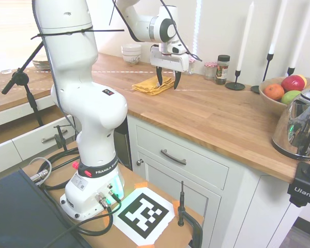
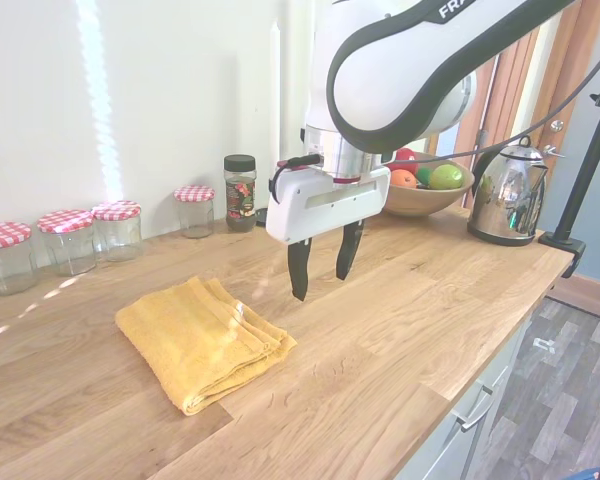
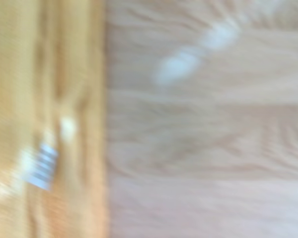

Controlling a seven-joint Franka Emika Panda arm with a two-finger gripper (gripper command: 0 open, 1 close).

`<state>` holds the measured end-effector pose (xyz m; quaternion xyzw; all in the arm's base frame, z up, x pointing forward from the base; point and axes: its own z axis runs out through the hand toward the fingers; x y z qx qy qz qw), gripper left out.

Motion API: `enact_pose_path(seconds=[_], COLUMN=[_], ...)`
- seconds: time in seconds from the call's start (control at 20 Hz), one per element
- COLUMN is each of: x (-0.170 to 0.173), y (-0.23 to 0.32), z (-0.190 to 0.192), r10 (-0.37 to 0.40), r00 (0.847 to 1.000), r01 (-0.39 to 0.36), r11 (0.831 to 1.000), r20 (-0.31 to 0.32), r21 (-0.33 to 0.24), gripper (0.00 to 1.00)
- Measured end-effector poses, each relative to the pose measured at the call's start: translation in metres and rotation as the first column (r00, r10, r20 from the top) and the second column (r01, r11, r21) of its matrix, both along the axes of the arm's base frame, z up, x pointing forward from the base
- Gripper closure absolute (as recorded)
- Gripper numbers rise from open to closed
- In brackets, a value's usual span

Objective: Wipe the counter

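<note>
First exterior, gripper (image 1: 166,78): fingers apart, nothing held, pointing down at the near edge of the yellow cloth (image 1: 152,86).
First exterior, cloth: folded flat on the counter (image 1: 206,111), toward the wall side. Judged to be the wiping tool, not yet grasped.
First exterior, clutter: spice jar (image 1: 222,69), candlestick (image 1: 236,82), fruit bowl (image 1: 279,98) and kettle (image 1: 302,124) stand along the far stretch. A stack of bowls (image 1: 131,53) sits behind the arm.
First exterior, open room: bare wood between cloth and front edge. Front edge drops to white cabinets (image 1: 186,165).
Second exterior, gripper (image 2: 323,265): jaws spread, hanging above bare wood just beside the cloth's (image 2: 202,338) folded corner, apart from it.
Second exterior, edges: checked-lid jars (image 2: 70,238) line the wall behind the cloth. Broad clear planks run toward the kettle (image 2: 502,195).
Second exterior, judgement: a sideways shift over the cloth is needed before descent. Wiping strokes are safest kept in the middle band, away from the jars.
Wrist, view: blurred. Cloth (image 3: 44,119) edge with a small tag, bare counter (image 3: 203,148) filling the rest.
</note>
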<state>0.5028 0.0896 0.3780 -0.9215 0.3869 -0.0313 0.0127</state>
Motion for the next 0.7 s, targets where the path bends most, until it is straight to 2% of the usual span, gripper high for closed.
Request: enact_pose_path(seconds=[0.5, 0.7], x=[0.038, 0.058], y=[0.089, 0.11], z=[0.012, 0.003], r10=[0.055, 0.056], r00=[0.998, 0.998], r01=[-0.055, -0.056], r11=[0.998, 0.998], r20=[-0.001, -0.014], r21=[-0.016, -0.005], gripper=[0.0, 0.0])
